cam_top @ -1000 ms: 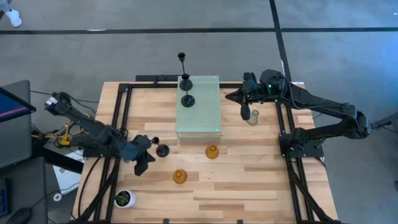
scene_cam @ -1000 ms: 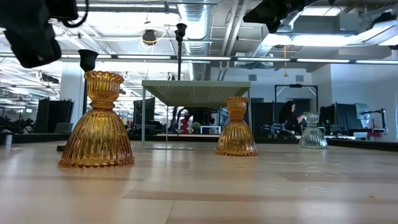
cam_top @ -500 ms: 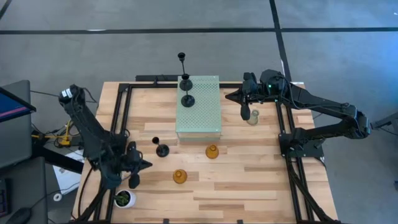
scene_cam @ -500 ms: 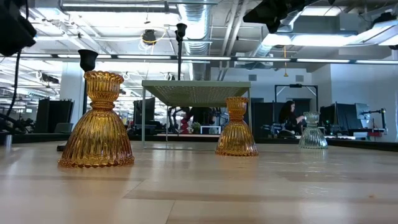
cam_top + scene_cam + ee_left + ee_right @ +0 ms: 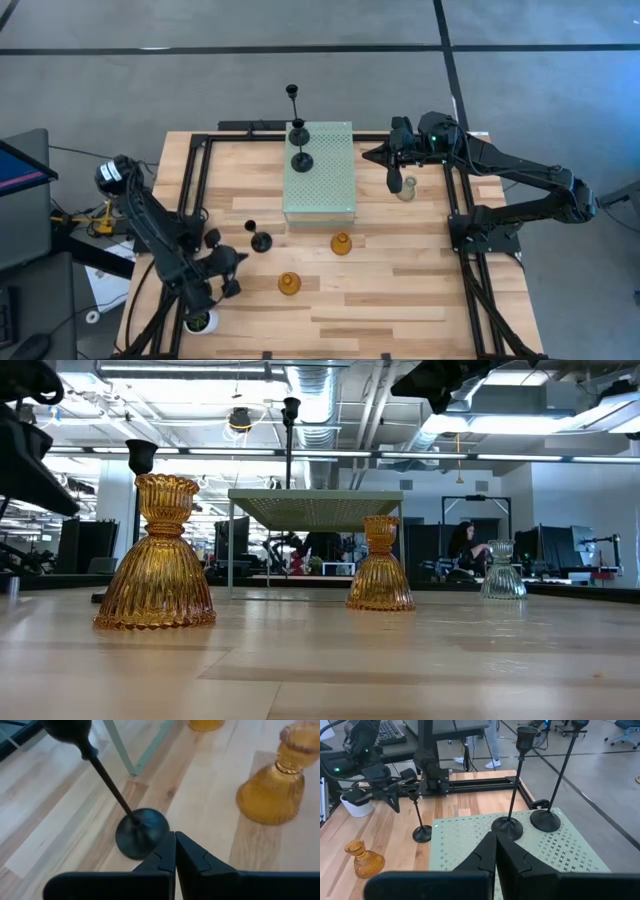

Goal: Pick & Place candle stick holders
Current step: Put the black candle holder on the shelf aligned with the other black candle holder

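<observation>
One black holder [image 5: 260,240] stands by its round base on the wooden table; it also shows in the left wrist view [image 5: 141,833]. Two taller black holders [image 5: 300,160] [image 5: 297,130] stand on the pale green perforated block [image 5: 325,190]. Two amber holders [image 5: 289,284] [image 5: 341,244] and the pale grey-green one [image 5: 405,188] stand on the table. My left gripper [image 5: 235,265] is shut and empty, just near-left of the lone black holder. My right gripper [image 5: 372,154] is shut and empty, raised right of the block.
A white pot with a green plant [image 5: 200,320] stands at the near left corner, close under my left arm. Black frame rails [image 5: 190,180] run along the table's left, far and right sides. People and desks show in the room beyond the table.
My left gripper has come down a little and turned, staying near-left of the lone black holder. Every holder has stayed in place.
</observation>
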Tool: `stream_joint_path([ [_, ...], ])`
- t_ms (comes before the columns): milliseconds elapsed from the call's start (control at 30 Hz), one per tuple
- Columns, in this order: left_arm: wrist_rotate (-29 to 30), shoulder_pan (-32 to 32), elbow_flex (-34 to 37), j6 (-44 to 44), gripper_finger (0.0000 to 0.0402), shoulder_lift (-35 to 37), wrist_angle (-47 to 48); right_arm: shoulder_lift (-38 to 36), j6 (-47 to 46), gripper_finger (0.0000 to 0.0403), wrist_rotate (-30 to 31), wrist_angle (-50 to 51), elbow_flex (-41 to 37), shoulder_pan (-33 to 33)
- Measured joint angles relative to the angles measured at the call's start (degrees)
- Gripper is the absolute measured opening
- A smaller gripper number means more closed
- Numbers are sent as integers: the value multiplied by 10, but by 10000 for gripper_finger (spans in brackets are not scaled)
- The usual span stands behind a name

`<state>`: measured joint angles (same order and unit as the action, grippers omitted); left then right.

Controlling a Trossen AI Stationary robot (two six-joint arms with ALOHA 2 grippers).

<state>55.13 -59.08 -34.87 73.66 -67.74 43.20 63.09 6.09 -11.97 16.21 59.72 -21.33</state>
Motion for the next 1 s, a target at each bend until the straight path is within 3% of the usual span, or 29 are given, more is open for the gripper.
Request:
stream_joint_path([
  [433,3,27,0,-1,39,-6,-2,0,-1,0,0,0,0,0],
  [1000,5,144,0,-3,236,-5,-2,0,0,0,0,1,0,0],
])
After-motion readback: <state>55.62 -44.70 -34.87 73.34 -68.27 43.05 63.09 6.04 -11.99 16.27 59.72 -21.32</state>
